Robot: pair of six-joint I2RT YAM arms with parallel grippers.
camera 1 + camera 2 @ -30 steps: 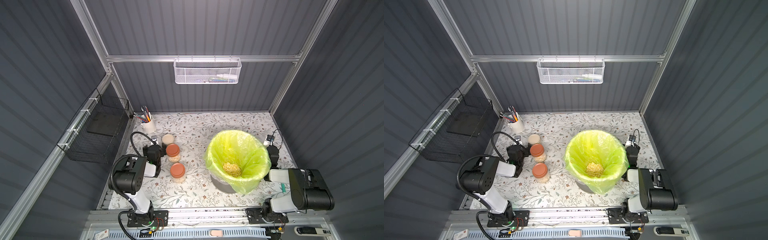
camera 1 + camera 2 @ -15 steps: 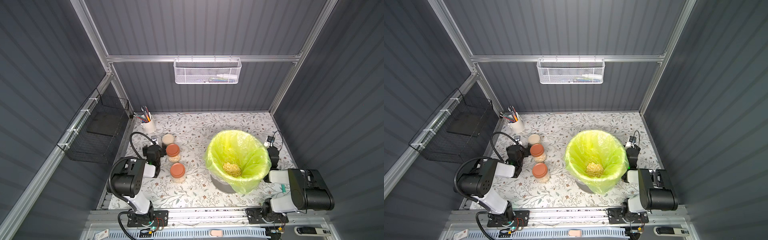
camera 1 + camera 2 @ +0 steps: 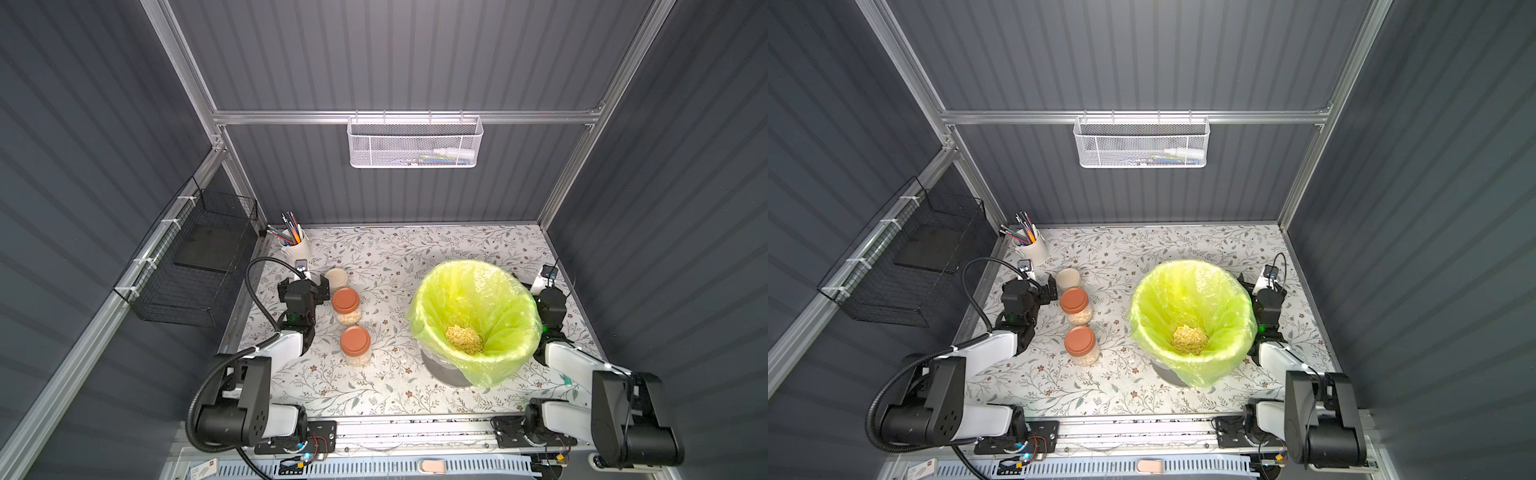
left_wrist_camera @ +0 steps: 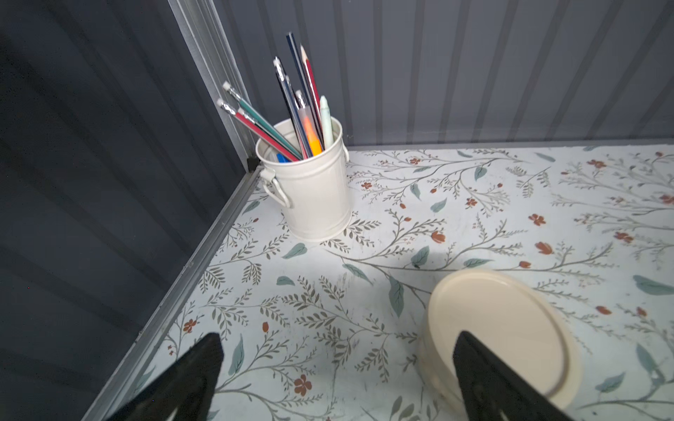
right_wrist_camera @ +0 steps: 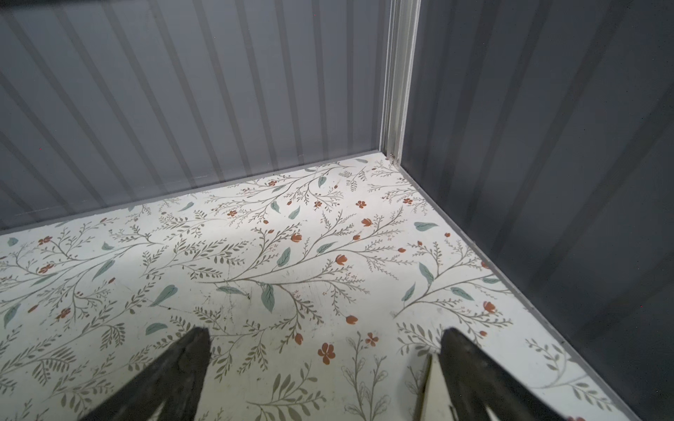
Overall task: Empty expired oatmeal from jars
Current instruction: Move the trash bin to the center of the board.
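The three jars (image 3: 345, 300) stand lidded in a close row at the left side of the table (image 3: 386, 257), within the left arm's reach. A heap of oatmeal (image 3: 464, 339) lies in the yellow-green bag of the bin (image 3: 442, 372), set centrally, likely so either arm can tip into it. The left hand (image 4: 337, 342), jaws wide apart and empty, hovers beside the cream-lidded jar (image 4: 499, 328), possibly touching its lid, with the pen cup (image 4: 310, 197) and wall crowding that corner. The right hand (image 5: 326, 335), equally spread and empty, hangs over bare table between bin and right wall.
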